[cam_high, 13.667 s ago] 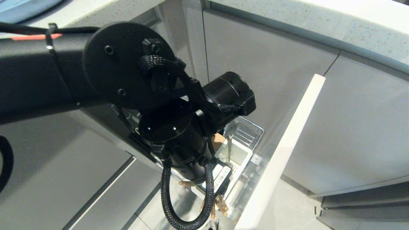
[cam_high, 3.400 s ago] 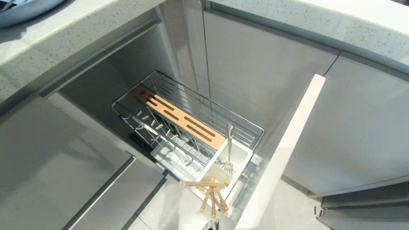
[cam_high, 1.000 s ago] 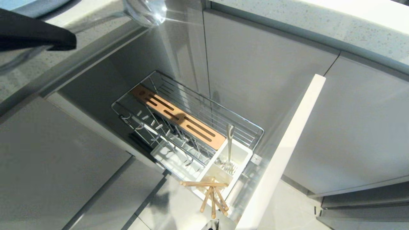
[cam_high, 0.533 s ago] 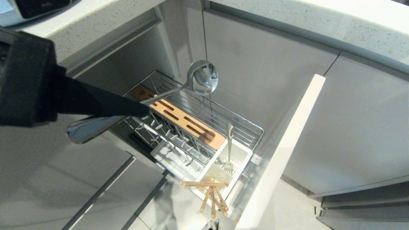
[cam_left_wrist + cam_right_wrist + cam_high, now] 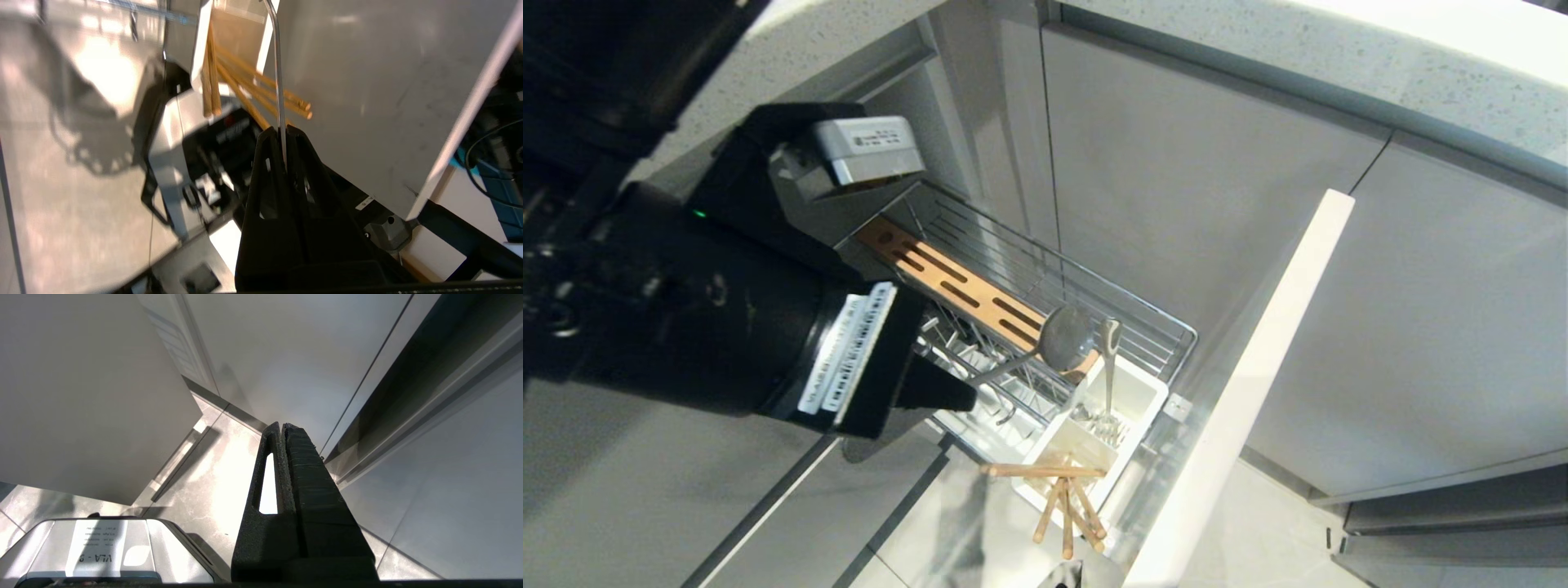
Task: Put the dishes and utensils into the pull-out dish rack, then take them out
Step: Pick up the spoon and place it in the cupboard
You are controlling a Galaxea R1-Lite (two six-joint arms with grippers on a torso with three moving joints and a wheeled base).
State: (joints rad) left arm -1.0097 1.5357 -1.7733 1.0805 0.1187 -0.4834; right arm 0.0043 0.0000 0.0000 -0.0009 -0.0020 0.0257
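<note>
You're looking down at matte grey cabinet fronts [image 5: 1201, 196] under a pale speckled bench [image 5: 1339, 57]. The glossy marbled floor tiles [image 5: 1258, 539] bounce a lot of glare back at you, so it's pretty bright down there.

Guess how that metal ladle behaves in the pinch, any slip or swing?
Probably stiff: the ladle juts from the left gripper without sagging. Its polished, thin handle likely twists or slips between the pads. Bowl-heavy, so it may pivot downward while nearing the caddy.

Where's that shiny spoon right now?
The spoon is pinched in the left tool, its bowl above the rack's wooden strip, beside the white caddy.
</note>
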